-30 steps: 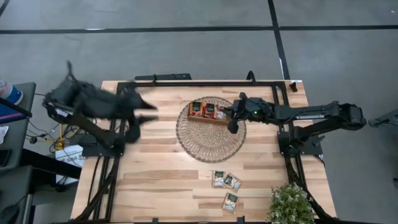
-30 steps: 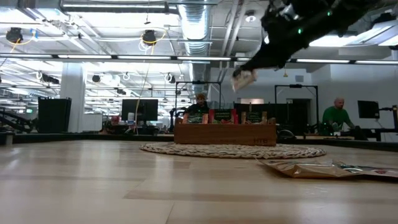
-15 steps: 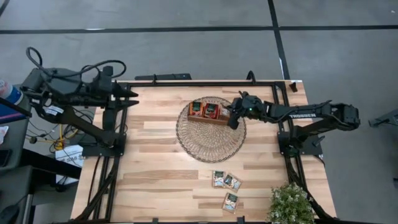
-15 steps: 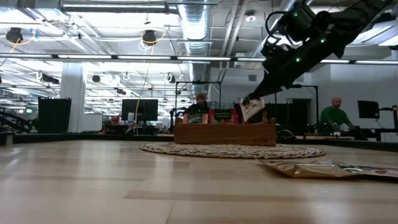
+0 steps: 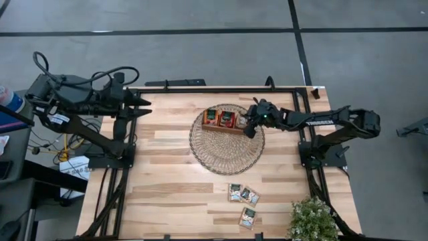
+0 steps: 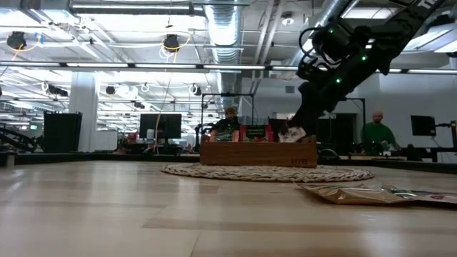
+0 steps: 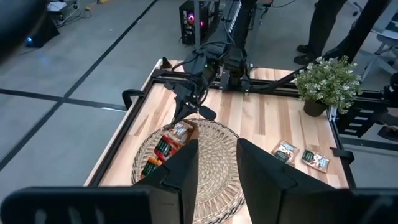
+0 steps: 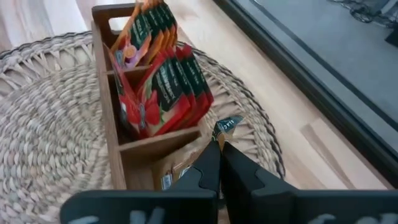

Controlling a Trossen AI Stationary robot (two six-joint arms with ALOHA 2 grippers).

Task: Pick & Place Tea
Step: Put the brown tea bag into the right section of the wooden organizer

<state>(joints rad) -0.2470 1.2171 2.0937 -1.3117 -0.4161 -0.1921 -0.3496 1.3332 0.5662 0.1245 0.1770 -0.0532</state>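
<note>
Idle duty falls to the left gripper (image 5: 146, 107), parked over the far-left corner of the table (image 5: 167, 181), its fingers (image 7: 183, 171) standing apart and grasping nothing. Moving right, a round wicker mat (image 5: 224, 152) sits mid-table with a wooden tray (image 8: 118, 134) on its far side; the tray's two left compartments are packed with red sachets (image 8: 161, 93) standing on edge. Over the tray's right end compartment hangs the right gripper (image 5: 249, 129), fingers clenched on a pale sachet (image 8: 225, 126) whose lower edge looks to be dipping into that compartment, though I cannot tell if it touches the bottom. Nearer the front, right of centre, three more pale sachets (image 5: 243, 195) lie flat on the bare wood, with a small potted plant (image 5: 312, 219) at the near right corner. By my reading this is the placing step for one tea sachet. Next it needs lowering a touch until it rests within the walls, then letting go and lifting straight up without dragging it back out.
</note>
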